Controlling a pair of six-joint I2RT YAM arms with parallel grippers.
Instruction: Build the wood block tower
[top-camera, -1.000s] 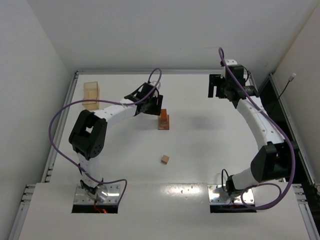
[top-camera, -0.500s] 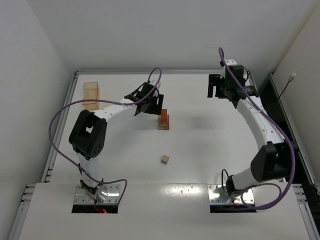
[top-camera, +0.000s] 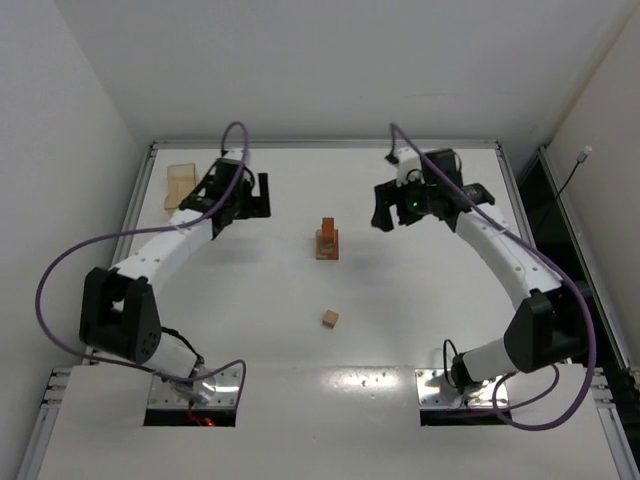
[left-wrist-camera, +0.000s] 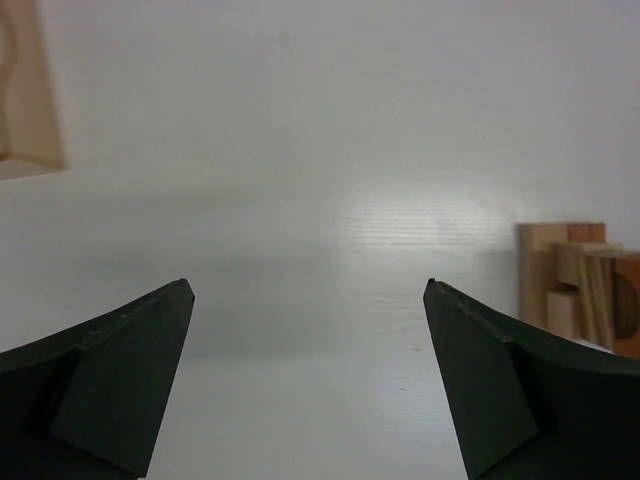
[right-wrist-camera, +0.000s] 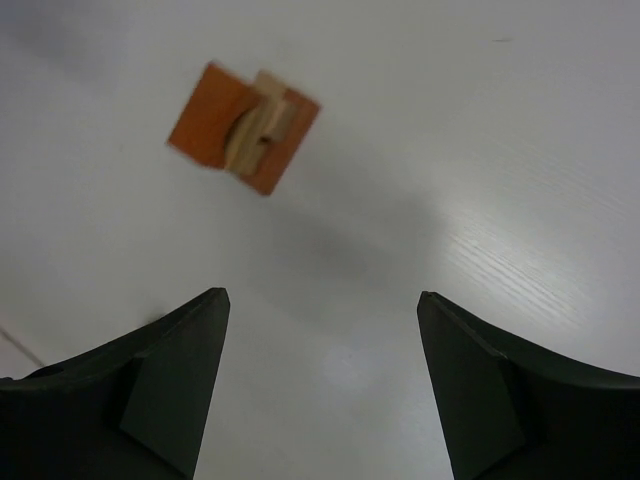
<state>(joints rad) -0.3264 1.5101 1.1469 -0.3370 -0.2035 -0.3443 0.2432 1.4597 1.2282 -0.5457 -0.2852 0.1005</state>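
Looking down, we saw both arms bent inward, the left gripper (top-camera: 260, 196) and right gripper (top-camera: 382, 217) open and empty either side of the tower (top-camera: 327, 240) in the middle of the table (top-camera: 420, 300), cropped in the left wrist view and blurred in the right.

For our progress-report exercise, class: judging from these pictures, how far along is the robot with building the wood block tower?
Done: a short tower of tan and reddish-brown blocks stands on the table. In hand: nothing; the left gripper and right gripper are both open and empty, apart from the stack. Left: one loose block lies nearer the arm bases, not yet stacked.
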